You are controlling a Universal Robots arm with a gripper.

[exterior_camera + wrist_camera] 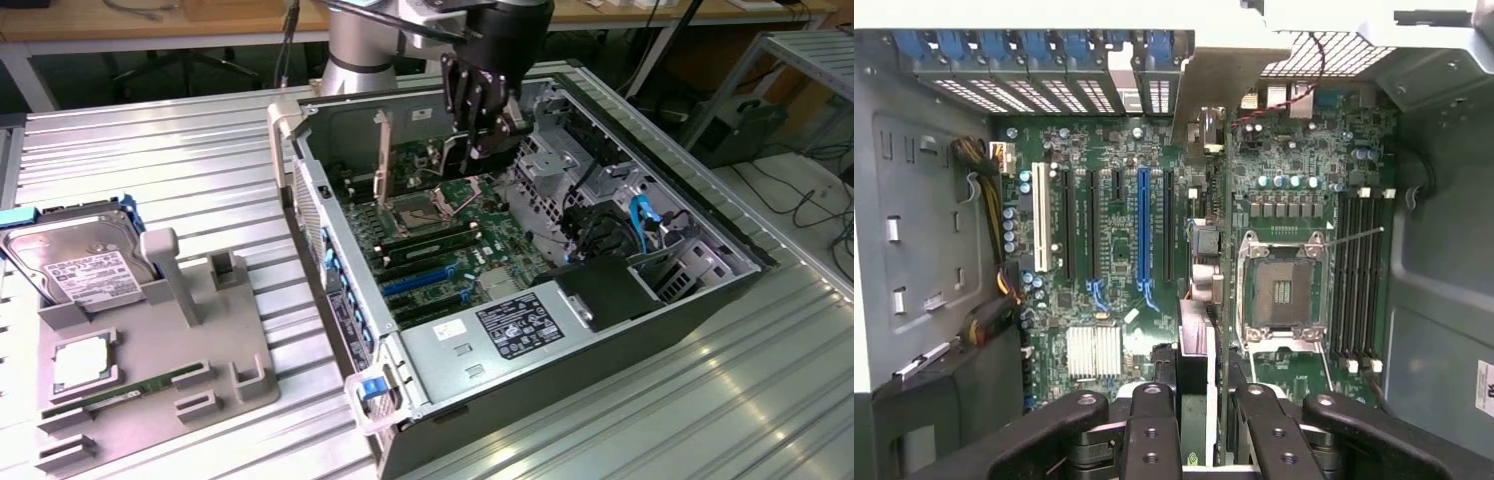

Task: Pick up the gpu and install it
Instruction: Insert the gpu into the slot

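On the exterior view's left, the hard drive [83,262] is sitting in the grey parts holder [200,385]. Moving right, the open computer case [694,225] is lying on the table. I am hanging my gripper [483,150] above its motherboard [447,245], fingers [1154,420] clenching the gpu [1194,300], held edge-on over the board.

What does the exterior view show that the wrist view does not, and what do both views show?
Exterior view alone: the hard drive and the green memory stick on the grey holder at that view's left, outside the computer case.
Wrist view alone: the white slot, seen from straight above.
Both: the tool holding the gpu edge-on over the motherboard, and the CPU socket.
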